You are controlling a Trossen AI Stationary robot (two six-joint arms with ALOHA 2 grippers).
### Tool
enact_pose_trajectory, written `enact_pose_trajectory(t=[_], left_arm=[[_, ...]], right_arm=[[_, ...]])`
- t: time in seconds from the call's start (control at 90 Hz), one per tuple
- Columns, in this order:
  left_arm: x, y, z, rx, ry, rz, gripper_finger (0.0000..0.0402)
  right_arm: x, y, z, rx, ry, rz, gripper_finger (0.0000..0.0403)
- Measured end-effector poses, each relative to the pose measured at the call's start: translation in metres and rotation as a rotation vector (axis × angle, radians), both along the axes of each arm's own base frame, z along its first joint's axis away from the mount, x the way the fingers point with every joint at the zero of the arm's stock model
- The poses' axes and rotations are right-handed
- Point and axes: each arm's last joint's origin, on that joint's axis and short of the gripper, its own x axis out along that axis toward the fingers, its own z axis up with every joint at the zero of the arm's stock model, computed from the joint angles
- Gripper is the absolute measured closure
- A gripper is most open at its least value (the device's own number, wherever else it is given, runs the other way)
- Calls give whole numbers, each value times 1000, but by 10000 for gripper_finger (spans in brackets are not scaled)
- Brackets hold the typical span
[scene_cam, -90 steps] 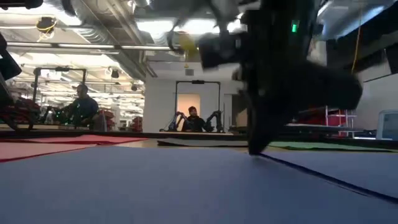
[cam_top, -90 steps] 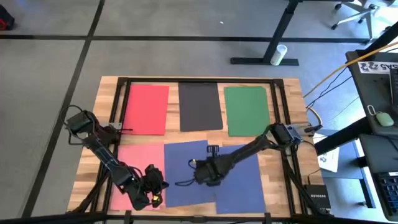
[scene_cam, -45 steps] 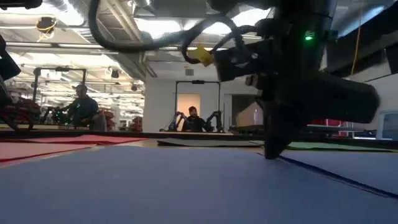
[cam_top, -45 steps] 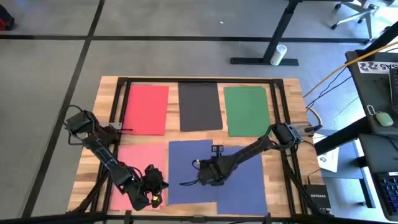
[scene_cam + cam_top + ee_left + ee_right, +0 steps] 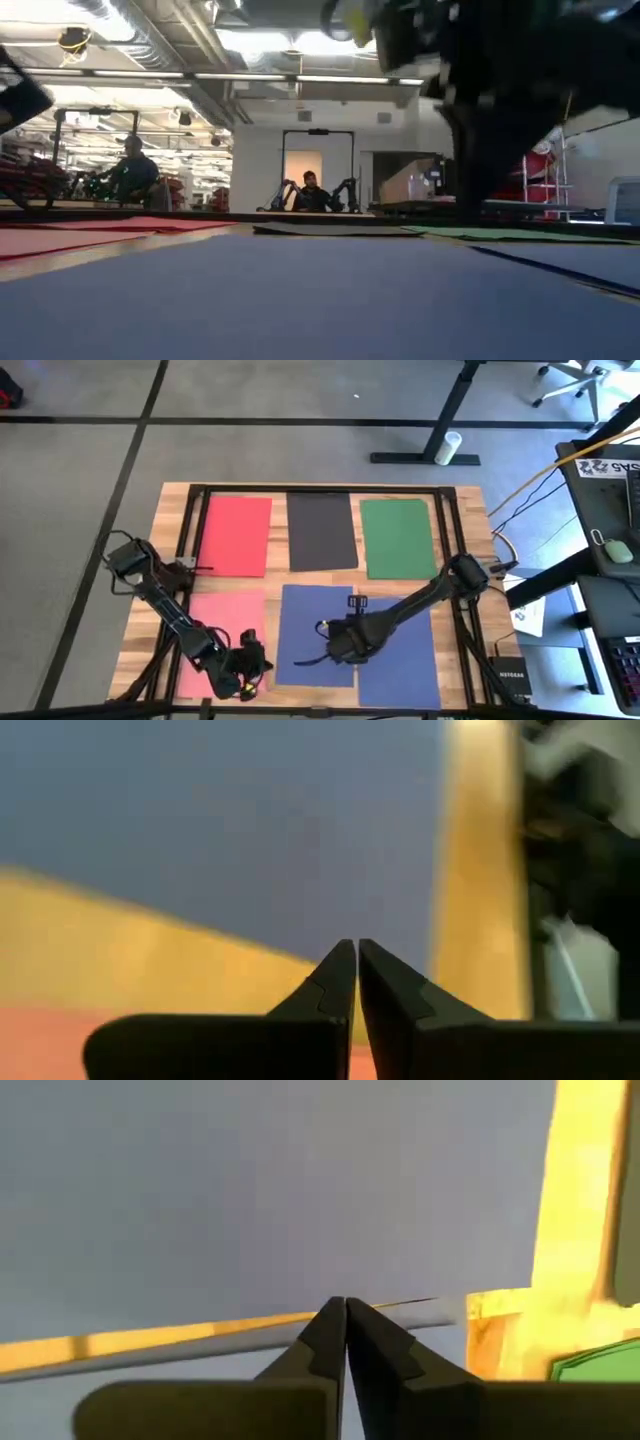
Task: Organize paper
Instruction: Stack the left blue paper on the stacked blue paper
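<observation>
Blue sheets (image 5: 318,628): two, side by side (front row).
Right gripper (image 5: 335,650): fingers together, raised above blue.
Left gripper (image 5: 252,663): fingers together, over the pink sheet (image 5: 222,622).

The rectangular tabletop (image 5: 465,650) is pale wood with visible grain and plank joints, lightly satin, bordered by a thin black metal frame (image 5: 320,489). On it lie flat matt sheets of paper with no sheen: a red sheet (image 5: 236,535), a black sheet (image 5: 321,531), a green sheet (image 5: 397,538), a pink sheet (image 5: 226,622) and two blue sheets (image 5: 312,615) side by side. The dark fingers of the left gripper (image 5: 356,952) and the right gripper (image 5: 345,1308) look like smooth, matt black plastic with moulded edges
</observation>
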Motion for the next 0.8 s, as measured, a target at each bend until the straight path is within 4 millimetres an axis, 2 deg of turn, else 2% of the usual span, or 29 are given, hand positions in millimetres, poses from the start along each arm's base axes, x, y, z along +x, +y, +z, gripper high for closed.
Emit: enact_pose_trajectory(t=[0.178,0.322,0.533,0.8], left_arm=[[5,-15,17,100,-83,-231,397],[9,-22,22,187,-75,-292,380],[21,-26,4,181,-7,-320,323],[29,-20,-23,226,77,-289,240]], right_arm=[[-6,7,12,18,-46,-3,403],[-8,11,12,22,-45,4,403],[-7,10,12,26,-46,0,403],[-9,11,12,25,-35,3,403]])
